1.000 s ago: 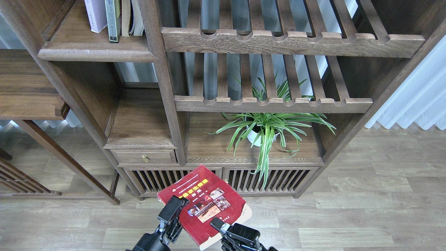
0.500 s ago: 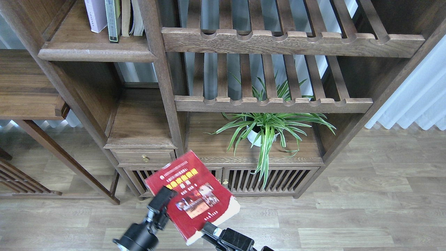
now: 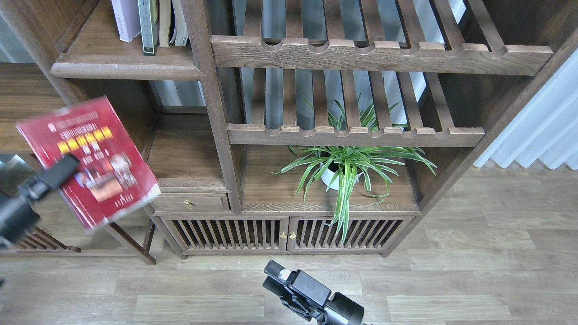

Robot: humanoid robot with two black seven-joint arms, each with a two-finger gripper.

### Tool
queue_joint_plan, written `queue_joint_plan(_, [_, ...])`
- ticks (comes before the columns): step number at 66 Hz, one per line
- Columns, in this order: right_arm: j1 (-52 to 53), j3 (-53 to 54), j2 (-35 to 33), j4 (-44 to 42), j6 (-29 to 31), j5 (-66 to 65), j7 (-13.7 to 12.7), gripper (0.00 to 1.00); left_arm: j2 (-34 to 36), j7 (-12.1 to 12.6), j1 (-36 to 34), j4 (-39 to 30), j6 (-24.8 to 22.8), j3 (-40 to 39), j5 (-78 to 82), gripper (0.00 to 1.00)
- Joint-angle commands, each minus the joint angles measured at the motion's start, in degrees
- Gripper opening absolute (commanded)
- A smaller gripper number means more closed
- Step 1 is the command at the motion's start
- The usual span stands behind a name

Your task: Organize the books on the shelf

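- The left hand (image 3: 61,169) is at the left edge of the view, clamped on the red book (image 3: 90,158); one dark finger lies across the cover's left part.
- The red book is held up in the air, tilted, cover toward the camera, with yellow title lettering near its top and small photos at its middle. It is blurred.
- It sits in front of the cabinet's left side post, below the shelf (image 3: 126,70) and well apart from it.
- The shelf is at the upper left, a flat board with a thick rounded front lip.
- On it stand a pale lavender book (image 3: 125,18) and, just to its right, a dark book (image 3: 148,25), both upright with spines toward the view.
- Right of the dark book are two more volumes (image 3: 172,20), page edges showing, leaning a little against the upright post.
- The right hand (image 3: 282,282) is at the bottom centre, over the wooden floor (image 3: 474,271), holding nothing; whether its fingers are wide or narrow I cannot tell, as it is seen dark and end-on.
- A spider plant (image 3: 347,167) in a white pot stands in the cabinet's lower right bay, under two slatted racks (image 3: 361,90).
- A small drawer (image 3: 189,204) with a brass knob is below the empty middle bay.
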Motion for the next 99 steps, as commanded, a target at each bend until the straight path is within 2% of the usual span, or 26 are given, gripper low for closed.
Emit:
queue_joint_plan(1, [0.3, 0.1, 0.3, -0.1, 0.0, 0.0, 0.0, 0.99, 4.4, 0.3, -7.5, 0.1, 0.0, 1.0, 0.1, 0.0])
queue_joint_plan(11, [0.2, 0.3, 0.3, -0.1, 0.0, 0.0, 0.1, 0.99, 12.3, 2.2, -18.8, 0.2, 0.0, 4.2, 0.2, 0.01])
queue_joint_plan(12, [0.1, 0.4, 0.3, -0.1, 0.0, 0.0, 0.0, 0.99, 16.0, 2.6, -23.6, 0.4, 0.0, 6.9, 0.3, 0.01])
queue_joint_plan(17, [0.0, 0.5, 0.3, -0.1, 0.0, 0.0, 0.0, 0.99, 19.7, 3.4, -29.6, 0.6, 0.0, 10.2, 1.1, 0.02])
queue_joint_plan(23, [-0.1, 0.5, 0.3, 0.0, 0.0, 0.0, 0.0, 0.99, 24.9, 5.0, -40.0, 1.1, 0.0, 16.4, 4.3, 0.03])
queue_joint_plan(34, [0.0, 0.5, 0.6, 0.0, 0.0, 0.0, 0.0, 0.99, 29.9, 8.7, -53.3, 2.4, 0.0, 25.7, 9.1, 0.03])
queue_joint_plan(37, [0.0, 0.6, 0.8, 0.0, 0.0, -0.1, 0.1, 0.99, 30.5, 9.0, -55.7, 3.0, 0.0, 26.9, 10.0, 0.03])
queue_joint_plan(50, [0.0, 0.6, 1.0, 0.0, 0.0, 0.0, 0.0, 0.99, 28.9, 9.1, -58.1, 6.7, 0.0, 26.6, 14.0, 0.03])
queue_joint_plan(67, [0.4, 0.6, 1.4, 0.1, 0.0, -0.1, 0.0, 0.99, 22.0, 9.0, -59.0, 14.0, 0.0, 24.9, 18.8, 0.03])
queue_joint_plan(99, [0.4, 0.7, 2.1, 0.3, 0.0, 0.0, 0.0, 0.99, 10.5, 8.3, -68.2, 25.5, 0.0, 24.6, 30.1, 0.03])
